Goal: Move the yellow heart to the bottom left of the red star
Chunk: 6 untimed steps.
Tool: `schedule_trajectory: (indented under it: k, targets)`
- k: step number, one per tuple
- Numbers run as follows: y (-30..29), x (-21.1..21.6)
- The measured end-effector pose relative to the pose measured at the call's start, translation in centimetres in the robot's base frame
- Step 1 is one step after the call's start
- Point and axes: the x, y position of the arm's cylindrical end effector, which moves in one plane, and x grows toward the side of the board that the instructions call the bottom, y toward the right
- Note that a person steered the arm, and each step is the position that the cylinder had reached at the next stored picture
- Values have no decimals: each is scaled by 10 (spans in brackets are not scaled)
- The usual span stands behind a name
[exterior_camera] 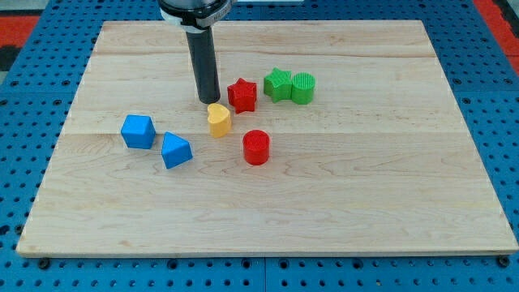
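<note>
The yellow heart (218, 120) lies on the wooden board, just below and to the left of the red star (242, 95); a small gap separates them. My tip (208, 100) stands right above the heart's top edge, touching or nearly touching it, and to the left of the red star. The dark rod rises from there to the view's top.
A red cylinder (255, 147) lies below the star. A green star (277, 83) and a green cylinder (302, 88) sit together right of the red star. A blue cube (138, 130) and a blue triangular block (175, 150) lie at the left. The board (365, 195) rests on blue pegboard.
</note>
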Motion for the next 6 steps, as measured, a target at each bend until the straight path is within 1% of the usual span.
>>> schedule_trajectory:
  k: [1,2,3,4,6]
  targets:
    - [-49,-4]
    - [-64,36]
    - [-43,98]
    - [-2,104]
    - [24,58]
